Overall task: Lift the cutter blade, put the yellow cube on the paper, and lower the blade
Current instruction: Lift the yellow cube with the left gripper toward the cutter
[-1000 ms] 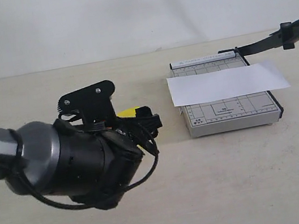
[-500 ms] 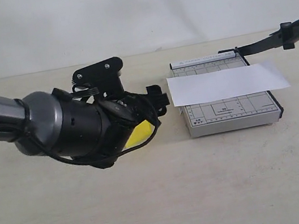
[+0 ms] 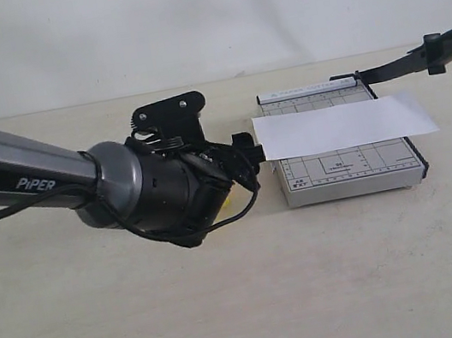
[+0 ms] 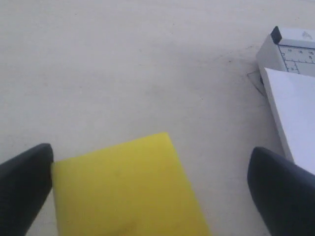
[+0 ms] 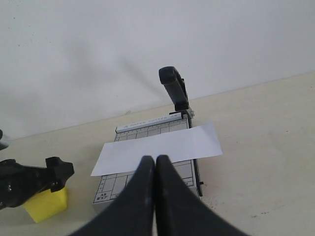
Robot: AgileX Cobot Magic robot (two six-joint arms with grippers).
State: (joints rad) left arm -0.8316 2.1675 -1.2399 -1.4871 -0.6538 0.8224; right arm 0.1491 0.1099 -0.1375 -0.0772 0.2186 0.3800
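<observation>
We see a smooth, matt yellow cube (image 4: 128, 191), thin white paper (image 3: 340, 125) and a shiny grey metal arm (image 3: 18, 173).

cutter blade (image 3: 404, 63) was up at back right, paper (image 3: 344, 125) open from above and front; left gripper (image 3: 246, 164) and yellow cube (image 4: 128, 191) crowded the board's (image 3: 348, 174) left edge

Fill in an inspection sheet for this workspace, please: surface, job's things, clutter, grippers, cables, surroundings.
Surface: beige table, cutter board standing on it.
Job's things: cutter blade raised; paper across the board; yellow cube on the table, off the paper.
Clutter: nothing seen.
Grippers: left gripper open, astride the cube; right gripper shut, empty.
Cables: black cable looped at the left wrist.
Surroundings: white wall.
</observation>
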